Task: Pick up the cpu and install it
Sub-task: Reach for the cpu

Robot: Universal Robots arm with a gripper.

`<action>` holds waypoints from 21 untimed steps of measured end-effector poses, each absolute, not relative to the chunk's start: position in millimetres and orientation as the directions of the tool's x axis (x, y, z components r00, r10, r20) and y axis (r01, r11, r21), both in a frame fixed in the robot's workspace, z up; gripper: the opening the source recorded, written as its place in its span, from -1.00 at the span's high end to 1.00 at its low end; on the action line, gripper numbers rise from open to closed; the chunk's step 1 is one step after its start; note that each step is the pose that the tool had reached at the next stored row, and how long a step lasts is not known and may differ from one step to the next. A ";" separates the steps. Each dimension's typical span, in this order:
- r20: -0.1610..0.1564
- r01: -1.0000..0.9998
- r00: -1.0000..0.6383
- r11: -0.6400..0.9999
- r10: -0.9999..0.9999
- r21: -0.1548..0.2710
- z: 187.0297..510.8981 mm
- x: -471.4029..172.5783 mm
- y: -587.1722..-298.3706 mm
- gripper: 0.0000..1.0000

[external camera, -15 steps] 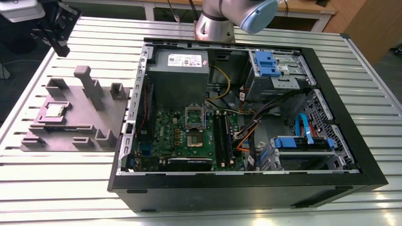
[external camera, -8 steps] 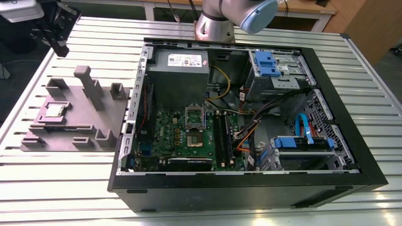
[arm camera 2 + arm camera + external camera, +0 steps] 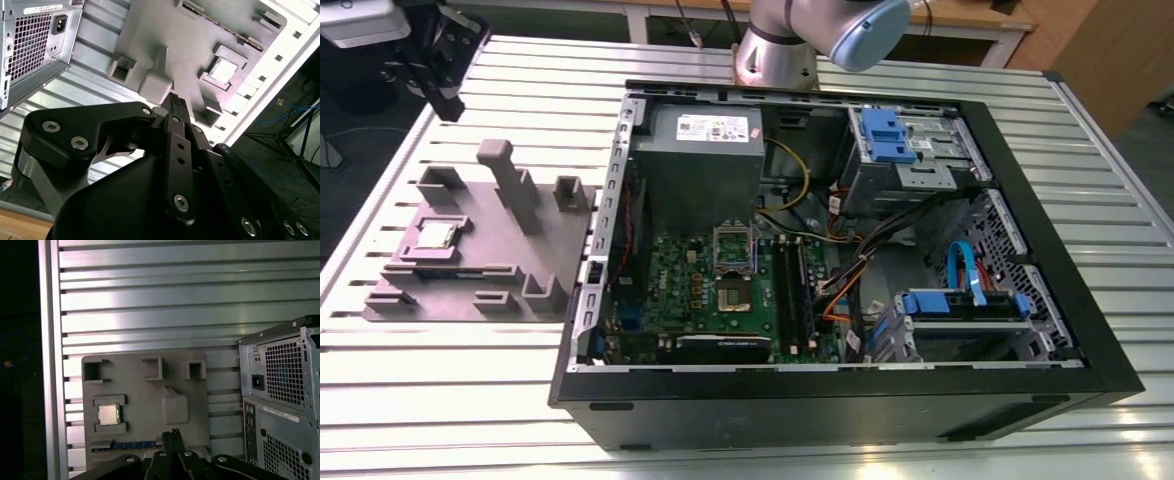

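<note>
The cpu [image 3: 438, 235] lies on the fixture [image 3: 474, 272] beside the case [image 3: 827, 402]

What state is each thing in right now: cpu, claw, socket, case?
cpu: lying flat in its pocket on the fixture, untouched.
claw: shut, holding nothing, clear of the cpu.
socket: looks empty, frame open.
case: on its side, panel off.

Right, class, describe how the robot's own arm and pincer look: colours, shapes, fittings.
The arm is a round silver-grey metal tube with a pale blue cap at its joint. The pincer is matte black, with broad angular plates and narrow linked bars that taper to a slim tip. It is studded with silver screw heads.
</note>
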State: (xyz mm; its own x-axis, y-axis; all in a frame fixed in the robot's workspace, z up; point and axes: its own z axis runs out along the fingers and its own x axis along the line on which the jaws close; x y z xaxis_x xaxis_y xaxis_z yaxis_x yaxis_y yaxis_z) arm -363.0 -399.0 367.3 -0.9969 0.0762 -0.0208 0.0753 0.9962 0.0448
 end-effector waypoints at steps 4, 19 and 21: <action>-0.021 0.075 -0.997 0.996 0.076 0.045 366.5 -364.3 -399.0 0.80; -0.021 0.075 -0.997 0.996 0.076 0.045 365.1 -375.2 -398.8 0.80; -0.021 0.075 -0.997 0.996 0.076 0.045 364.7 -378.5 -398.9 0.80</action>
